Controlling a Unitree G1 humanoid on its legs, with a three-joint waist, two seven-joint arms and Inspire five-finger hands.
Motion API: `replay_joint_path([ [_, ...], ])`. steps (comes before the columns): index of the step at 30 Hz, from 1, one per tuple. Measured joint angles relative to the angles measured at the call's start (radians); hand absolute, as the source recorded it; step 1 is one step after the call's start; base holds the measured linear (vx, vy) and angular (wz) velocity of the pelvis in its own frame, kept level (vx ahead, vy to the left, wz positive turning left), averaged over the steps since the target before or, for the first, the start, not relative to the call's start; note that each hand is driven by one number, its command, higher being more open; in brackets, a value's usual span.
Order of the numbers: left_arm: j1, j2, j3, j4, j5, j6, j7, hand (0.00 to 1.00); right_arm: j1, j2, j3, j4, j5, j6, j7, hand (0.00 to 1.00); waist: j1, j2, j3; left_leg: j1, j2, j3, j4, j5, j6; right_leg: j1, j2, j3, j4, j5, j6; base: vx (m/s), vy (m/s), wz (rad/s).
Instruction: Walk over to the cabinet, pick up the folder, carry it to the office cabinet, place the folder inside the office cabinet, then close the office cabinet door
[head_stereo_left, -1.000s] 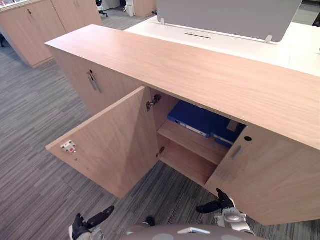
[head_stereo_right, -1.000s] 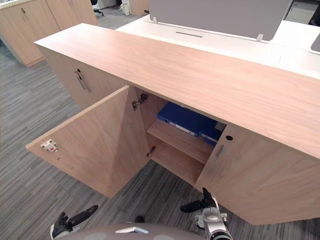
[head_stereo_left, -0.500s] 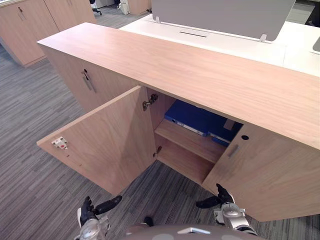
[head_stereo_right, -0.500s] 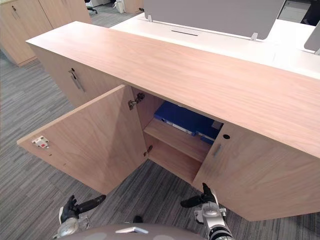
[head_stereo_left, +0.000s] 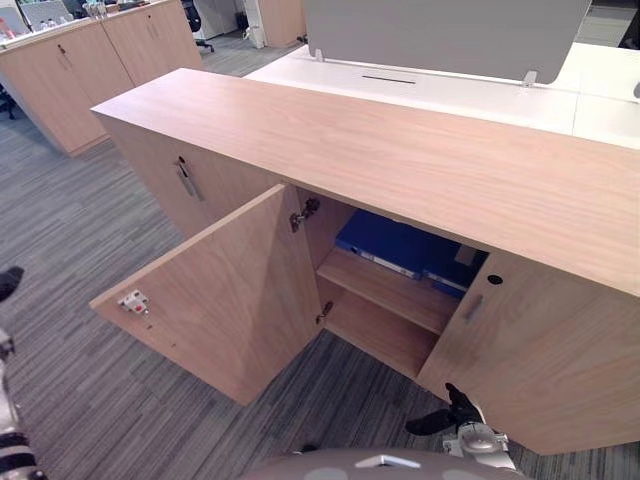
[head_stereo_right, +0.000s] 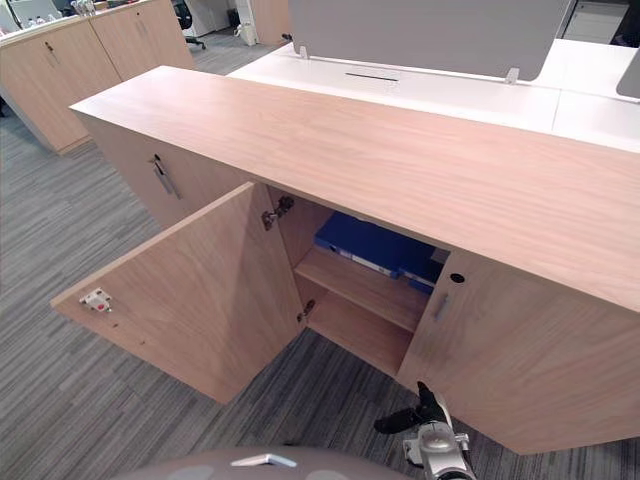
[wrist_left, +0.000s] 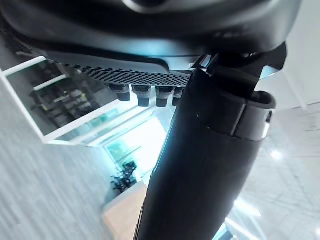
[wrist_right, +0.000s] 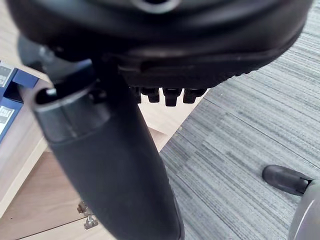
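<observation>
Blue folder (head_stereo_left: 400, 243) lies flat on the upper shelf (head_stereo_left: 385, 290) inside the office cabinet (head_stereo_left: 400, 160), at centre frame in the head views. It sits well back from the shelf's front lip, its white spine label facing out. A second blue binder sits beside it on the right. Set that deep, it leaves the doorway free for the door to swing. The right wrist view catches a corner of the same folder (wrist_right: 7, 95) past the thumb. Neither hand carries anything, so the placing step reads as done. The open door (head_stereo_left: 230, 290) stands swung wide toward lower left of the frame, pivoting on the hinge (head_stereo_left: 303, 212). Its inner face shows a small white catch (head_stereo_left: 133, 300) near the free edge. The neighbouring door (head_stereo_left: 540, 350) at lower right is closed, handle (head_stereo_left: 474, 307) vertical. The right hand (head_stereo_left: 458, 410) hangs low at the bottom right, just in front of that closed door and apart from it. Its fingers are loose and its thumb sticks out sideways, gripping nothing. The left hand (head_stereo_left: 8, 283) shows at the far left edge of the frame, well apart from the door. In its wrist view the thumb is straight, the fingers are slack, and nothing is between them. Judged from that spread, the left arm is out on the door's swing side, the sensible place from which to push the free edge shut. Grey striped carpet (head_stereo_left: 90, 380) lies under the door's arc, with nothing on it that would block the swing.
</observation>
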Motion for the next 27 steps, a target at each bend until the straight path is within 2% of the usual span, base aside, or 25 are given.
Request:
replay_joint_path([
  [3, 0.007, -0.009, 0.000, 0.000, -0.001, 0.026, -0.012, 1.00, 0.008, 0.003, -0.001, 0.000, 0.000, 0.002, 0.010, 1.00, 0.003, -0.038, -0.001, -0.005, 0.002, 0.000, 0.000, 0.001, -0.002, 0.000, 0.003, 0.000, -0.011, 0.000, 0.000, -0.02, -0.025, -0.01],
  [5, 0.007, -0.009, 0.000, 0.000, -0.003, 0.029, -0.018, 1.00, 0.008, -0.003, -0.008, -0.002, 0.000, 0.002, 0.010, 1.00, 0.003, -0.050, 0.000, -0.005, 0.002, 0.000, 0.000, 0.001, -0.002, 0.000, 0.002, 0.000, -0.010, 0.000, 0.000, 0.00, 0.000, 0.00],
  [14, 0.006, -0.009, -0.004, 0.000, -0.004, 0.028, -0.039, 1.00, 0.012, -0.004, -0.020, -0.002, 0.000, 0.002, 0.016, 1.00, 0.002, -0.027, 0.003, -0.005, -0.002, -0.002, 0.000, 0.000, -0.001, 0.000, -0.001, -0.001, -0.009, 0.000, 0.000, -0.02, 0.004, 0.00],
  [27, 0.006, -0.024, -0.121, 0.017, -0.004, 0.027, -0.087, 1.00, 0.019, -0.006, -0.021, -0.001, 0.000, 0.002, 0.016, 1.00, -0.003, -0.028, 0.002, -0.004, -0.001, 0.000, 0.000, 0.000, -0.001, 0.000, 0.000, 0.000, -0.009, 0.000, 0.000, -0.01, 0.002, 0.00],
])
